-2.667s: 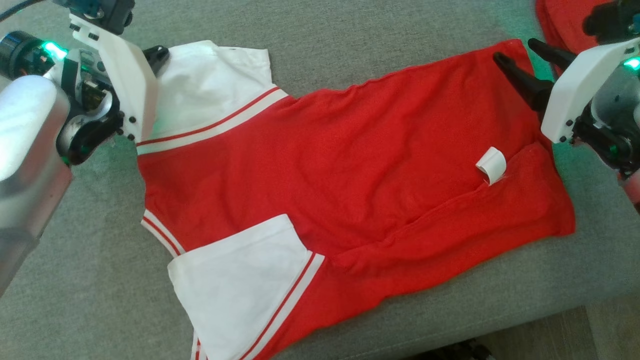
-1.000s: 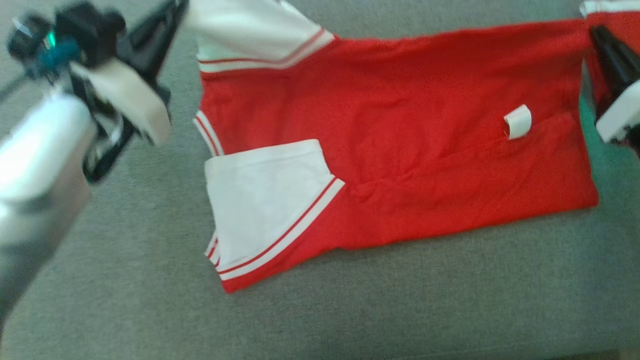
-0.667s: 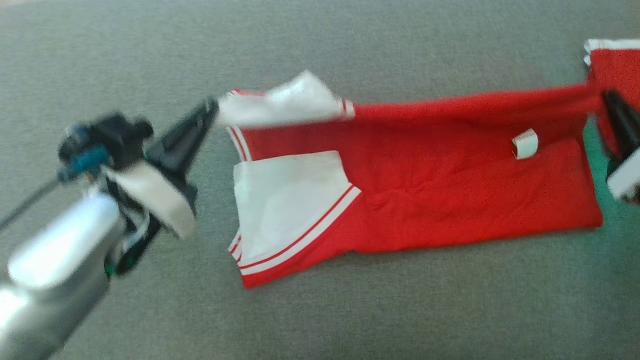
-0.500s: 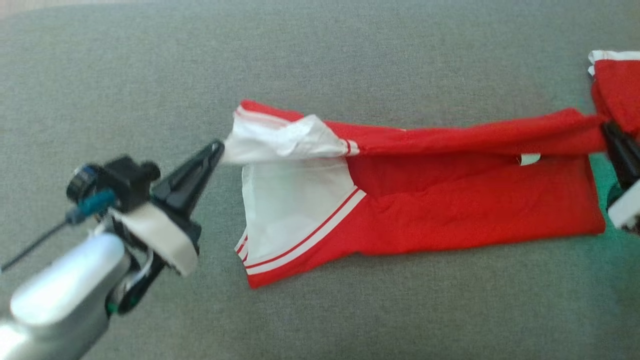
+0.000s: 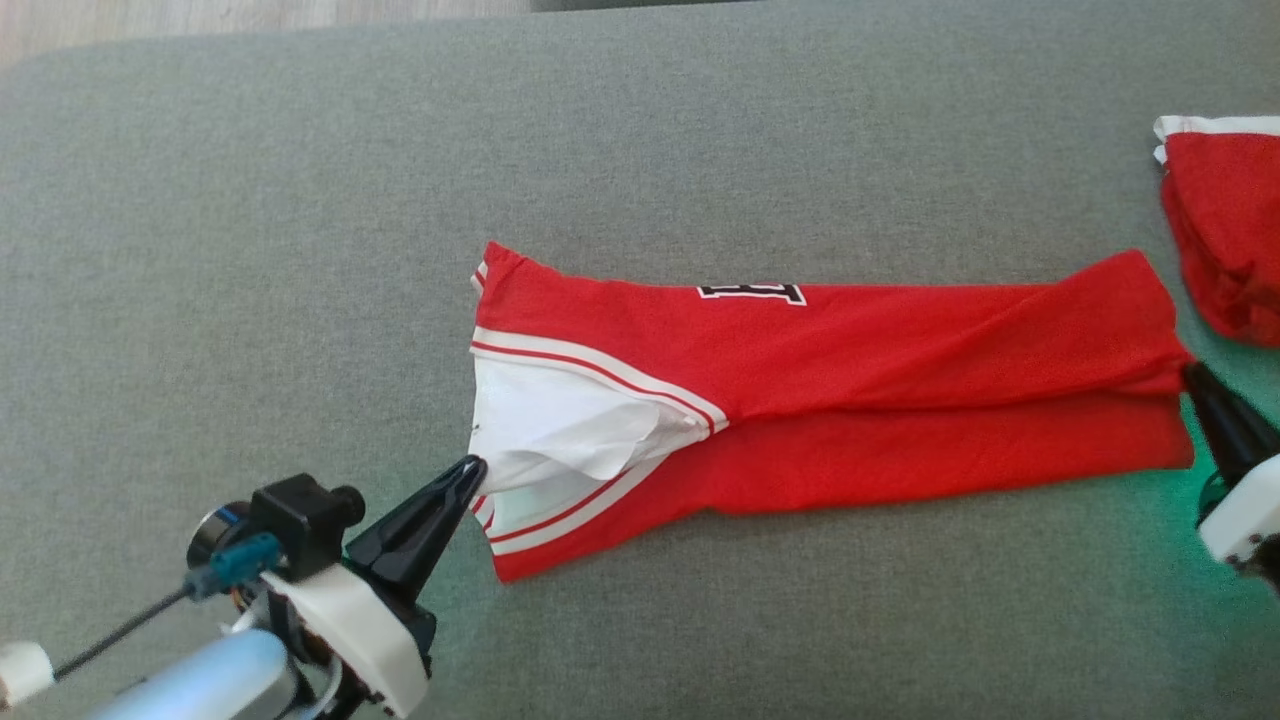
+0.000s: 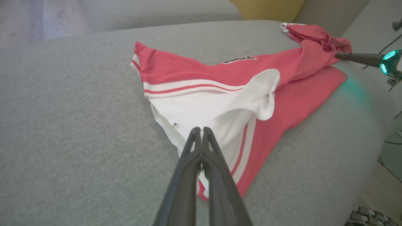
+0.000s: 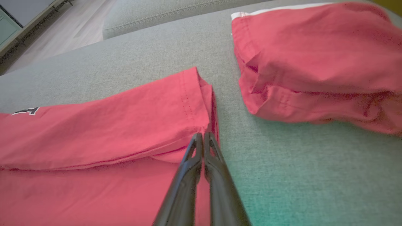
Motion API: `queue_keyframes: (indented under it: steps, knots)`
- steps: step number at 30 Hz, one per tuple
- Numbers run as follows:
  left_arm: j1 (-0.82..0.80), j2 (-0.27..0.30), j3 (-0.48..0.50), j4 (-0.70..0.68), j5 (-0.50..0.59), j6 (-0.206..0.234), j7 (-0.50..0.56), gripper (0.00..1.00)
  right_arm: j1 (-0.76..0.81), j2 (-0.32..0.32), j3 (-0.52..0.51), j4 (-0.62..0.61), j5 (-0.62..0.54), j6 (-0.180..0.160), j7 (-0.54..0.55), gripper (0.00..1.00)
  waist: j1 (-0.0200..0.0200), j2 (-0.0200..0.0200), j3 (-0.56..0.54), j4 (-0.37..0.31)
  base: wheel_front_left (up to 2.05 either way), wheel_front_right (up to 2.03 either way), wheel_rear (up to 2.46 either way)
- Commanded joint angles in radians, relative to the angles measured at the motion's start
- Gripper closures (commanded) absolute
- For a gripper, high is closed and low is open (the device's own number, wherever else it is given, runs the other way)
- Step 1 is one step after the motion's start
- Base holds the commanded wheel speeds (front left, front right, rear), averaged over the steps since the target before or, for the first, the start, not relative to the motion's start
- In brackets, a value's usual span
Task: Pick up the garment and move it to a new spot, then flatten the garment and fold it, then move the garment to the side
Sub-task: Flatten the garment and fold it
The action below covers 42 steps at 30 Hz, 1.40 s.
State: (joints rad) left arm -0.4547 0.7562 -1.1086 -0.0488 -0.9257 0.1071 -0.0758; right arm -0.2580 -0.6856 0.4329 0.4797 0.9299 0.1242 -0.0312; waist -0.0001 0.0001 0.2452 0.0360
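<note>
I have both claws pinched shut on the garment (image 5: pixel 850 400): the left gripper (image 5: pixel 470 466) on its white sleeve (image 5: pixel 560 440) at 7 o'clock, the right gripper (image 5: pixel 1190 375) on the hem corner at 3 o'clock. The far edge has come over toward 6 o'clock, so the lengthwise fold on the grey cushion (image 5: pixel 300 200) looks nearly laid.

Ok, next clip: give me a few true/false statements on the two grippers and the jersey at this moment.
1. The left gripper is shut on the jersey's white sleeve. True.
2. The right gripper hangs open above the jersey. False: it is shut on the jersey's hem corner.
3. A second red garment lies apart from the jersey. True.
4. The jersey lies opened out in one layer. False: it is doubled over lengthwise.
</note>
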Motion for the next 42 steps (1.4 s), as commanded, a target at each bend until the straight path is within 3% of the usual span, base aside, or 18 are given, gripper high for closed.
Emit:
queue_keyframes:
  steps: [1, 2, 3, 6, 10, 14, 17, 22, 23, 26, 35, 41, 42]
  knots:
    - [-0.017, 0.012, 0.043, -0.002, -0.004, 0.013, -0.031, 0.82, 0.024, -0.012, -0.023, -0.024, -0.019, 0.007, 0.007, 0.38, 0.0001, -0.0001, -0.009, -0.002, 0.00, 0.00, 0.00]
    - [-0.009, -0.002, 0.043, 0.014, -0.007, 0.015, -0.046, 0.41, 0.032, 0.000, -0.038, -0.026, -0.032, 0.007, 0.007, 0.00, 0.0001, -0.0001, -0.015, -0.004, 0.00, 0.00, 0.00]
    - [-0.001, -0.016, 0.042, 0.031, -0.008, 0.017, -0.060, 0.00, 0.040, 0.014, -0.055, -0.025, -0.045, 0.007, 0.003, 0.00, 0.0001, -0.0001, -0.024, -0.006, 0.00, 0.00, 0.00]
    - [0.034, -0.061, 0.047, 0.087, -0.007, 0.051, -0.114, 0.00, 0.077, 0.059, -0.106, -0.023, -0.083, 0.007, -0.016, 0.00, 0.0001, -0.0001, -0.063, -0.018, 0.00, 0.00, 0.00]
    - [0.095, -0.121, 0.078, 0.149, 0.019, 0.136, -0.169, 0.00, 0.142, 0.122, -0.185, -0.041, -0.130, 0.007, -0.047, 0.00, 0.0001, -0.0001, -0.110, -0.037, 0.00, 0.00, 0.00]
    - [0.210, -0.176, 0.238, 0.123, 0.101, 0.276, -0.185, 0.00, 0.178, 0.196, -0.236, -0.063, -0.189, 0.007, -0.042, 0.00, 0.0001, -0.0001, -0.151, -0.076, 0.00, 0.00, 0.00]
    - [0.340, -0.242, 0.407, 0.022, 0.241, 0.325, -0.185, 0.00, 0.196, 0.242, -0.292, -0.071, -0.218, 0.007, -0.041, 0.00, 0.0001, -0.0001, -0.169, -0.066, 0.00, 0.00, 0.00]
    - [0.514, -0.371, 0.605, -0.079, 0.456, 0.310, -0.186, 0.00, 0.183, 0.279, -0.370, -0.061, -0.272, 0.007, -0.026, 0.00, 0.0001, -0.0001, -0.173, -0.025, 0.00, 0.00, 0.00]
    - [0.514, -0.371, 0.605, -0.079, 0.456, 0.310, -0.186, 0.00, 0.183, 0.279, -0.370, -0.061, -0.272, 0.007, -0.026, 0.00, 0.0001, -0.0001, -0.173, -0.025, 0.00, 0.00, 0.00]
    - [0.564, -0.448, 0.651, -0.110, 0.556, 0.273, -0.186, 0.00, 0.156, 0.287, -0.414, -0.036, -0.301, 0.007, -0.011, 0.00, 0.0001, -0.0001, -0.163, 0.011, 0.00, 0.00, 0.00]
    - [0.582, -0.571, 0.621, -0.109, 0.799, 0.169, -0.186, 0.00, 0.087, 0.302, -0.489, 0.103, -0.408, 0.007, 0.044, 0.00, 0.0001, -0.0001, -0.121, 0.097, 0.00, 0.00, 0.00]
    - [0.570, -0.606, 0.613, -0.082, 0.837, 0.130, -0.186, 0.00, 0.034, 0.319, -0.486, 0.201, -0.447, 0.007, 0.127, 0.00, 0.0001, -0.0001, -0.104, 0.110, 0.00, 0.00, 0.00]
    - [0.567, -0.608, 0.615, -0.076, 0.840, 0.122, -0.186, 0.00, 0.025, 0.323, -0.477, 0.203, -0.445, 0.007, 0.139, 0.07, 0.0001, -0.0001, -0.101, 0.108, 0.00, 0.00, 0.00]
